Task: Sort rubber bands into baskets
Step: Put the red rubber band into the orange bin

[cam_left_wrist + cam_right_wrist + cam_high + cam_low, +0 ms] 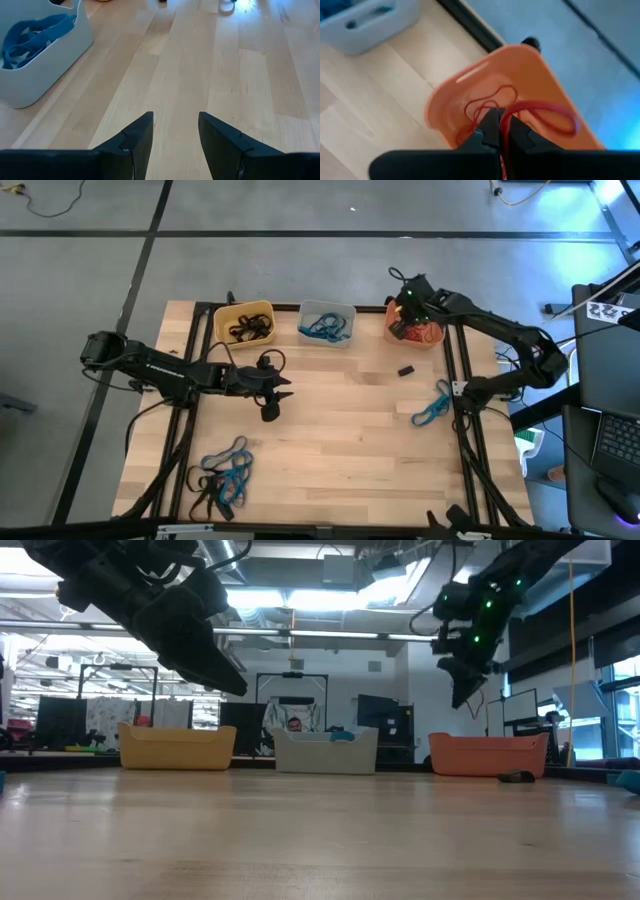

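Light wooden table [340, 430] of butcher-block planks is sitting inside a black metal frame [190, 380] on grey concrete floor [300, 270]. Dark floor lines are crossing behind the table. A small black object [406, 370], possibly a clip, is lying on the wood toward the right rear. A laptop [615, 440] is showing at the right edge. A black cable [45, 200] is trailing at top left. Beyond the table, a person [294, 725] is sitting among monitors under ceiling lights.

Nothing to read here — no label, brand, number or sign legible on anything in any view, near the jaws or beyond them — just unreadable black marks on a white tag at the right edge.
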